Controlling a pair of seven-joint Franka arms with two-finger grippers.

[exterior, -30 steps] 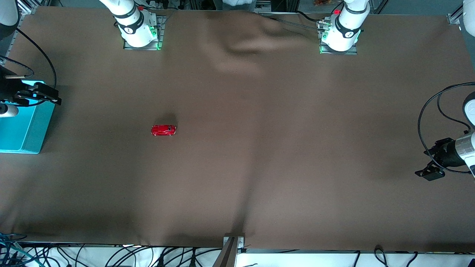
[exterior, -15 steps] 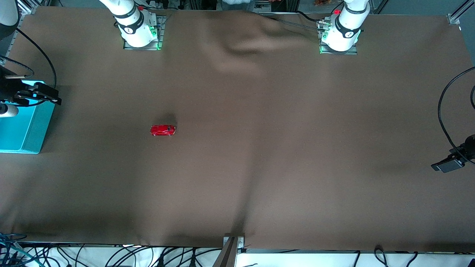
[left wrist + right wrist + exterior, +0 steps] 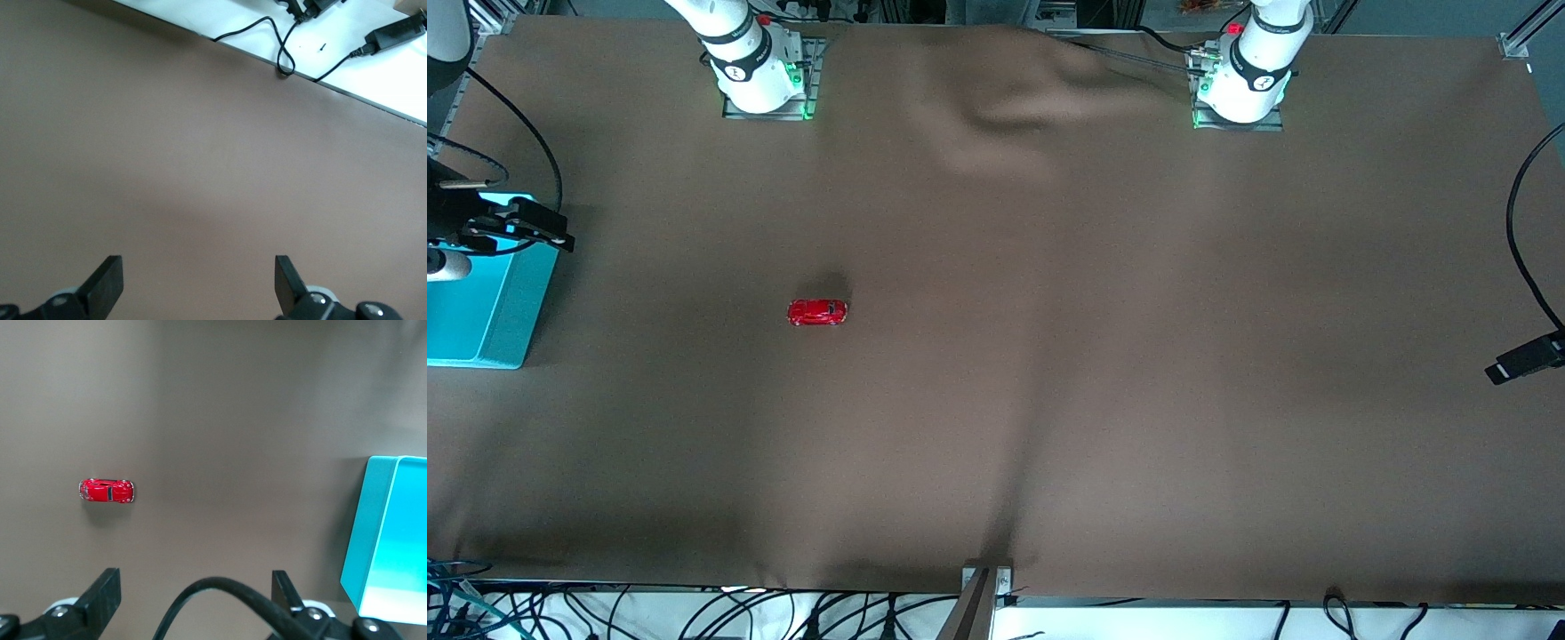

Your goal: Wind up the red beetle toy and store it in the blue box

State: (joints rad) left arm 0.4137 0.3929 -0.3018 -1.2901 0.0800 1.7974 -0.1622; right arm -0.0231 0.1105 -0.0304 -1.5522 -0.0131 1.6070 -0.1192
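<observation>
Red beetle toy [image 3: 817, 312] sits alone on my tabletop [image 3: 1049, 356], nearer the blue box [image 3: 480, 302], where my right hand [image 3: 525, 227] hovers wide open and empty; left hand [image 3: 199, 283], likewise, rises at its own end.

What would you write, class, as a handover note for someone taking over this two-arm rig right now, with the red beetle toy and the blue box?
Right gripper: open, empty, over the blue box at the right arm's end of the table.
Left gripper: open, empty, over bare brown cloth at the left arm's end, near the table edge.
Red beetle toy: on its wheels on the cloth, between the box and the table's middle, touched by nothing.
Done: nothing visible; the toy is not in the box.
Left: pick up the toy, wind it, place it in the box.
</observation>
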